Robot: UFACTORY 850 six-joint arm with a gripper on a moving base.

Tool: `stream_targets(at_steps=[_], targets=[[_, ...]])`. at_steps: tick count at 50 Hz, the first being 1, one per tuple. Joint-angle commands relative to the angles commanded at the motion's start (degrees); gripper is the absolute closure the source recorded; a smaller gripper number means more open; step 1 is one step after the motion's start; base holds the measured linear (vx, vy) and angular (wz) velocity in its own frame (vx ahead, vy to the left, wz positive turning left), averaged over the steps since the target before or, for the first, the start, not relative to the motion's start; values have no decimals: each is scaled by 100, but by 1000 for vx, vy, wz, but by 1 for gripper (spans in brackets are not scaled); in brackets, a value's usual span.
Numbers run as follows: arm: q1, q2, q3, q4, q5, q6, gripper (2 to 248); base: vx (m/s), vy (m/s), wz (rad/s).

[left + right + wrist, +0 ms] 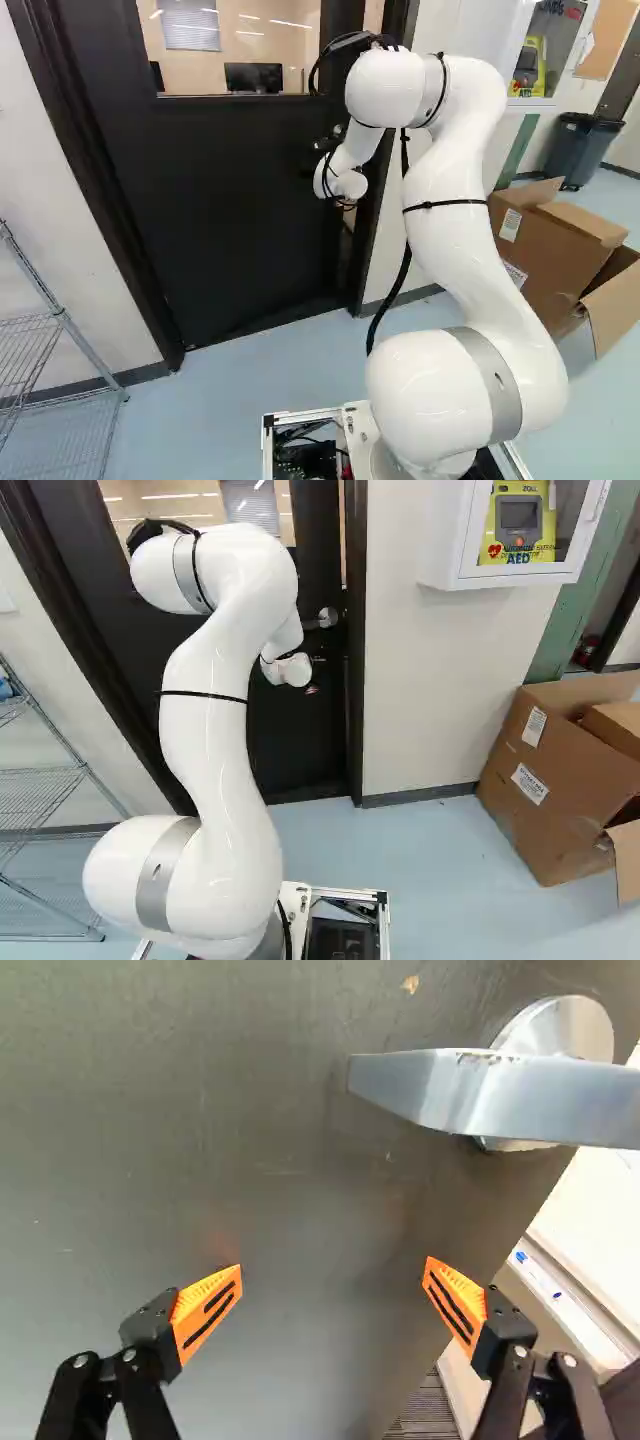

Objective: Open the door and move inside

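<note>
Facing the black, glass-paned door (230,200), I hold my black, orange-padded fingers (207,1310) spread apart; the angular silver metal lever handle (450,1090), edge-scuffed, projects ahead of them, offset to one side.

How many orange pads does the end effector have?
2 orange pads: one on the black finger nearer the silver metal door lever, the other on the farther finger.

Black, windowed door (225,190) ajar; silver lever handle (480,1090) near its free edge.
</note>
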Motion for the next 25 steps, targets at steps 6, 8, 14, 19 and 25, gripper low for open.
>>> stream_targets(at_steps=[6,8,14,19,25], targets=[[38,-123,-171,61,0,0,3,0,0,0],[51,-162,-226,83,0,0,3,0,0,0],[91,-272,-381,154,0,0,3,0,0,0],[125,-358,-502,216,0,0,3,0,0,0],[167,-456,-641,293,0,0,3,0,0,0]])
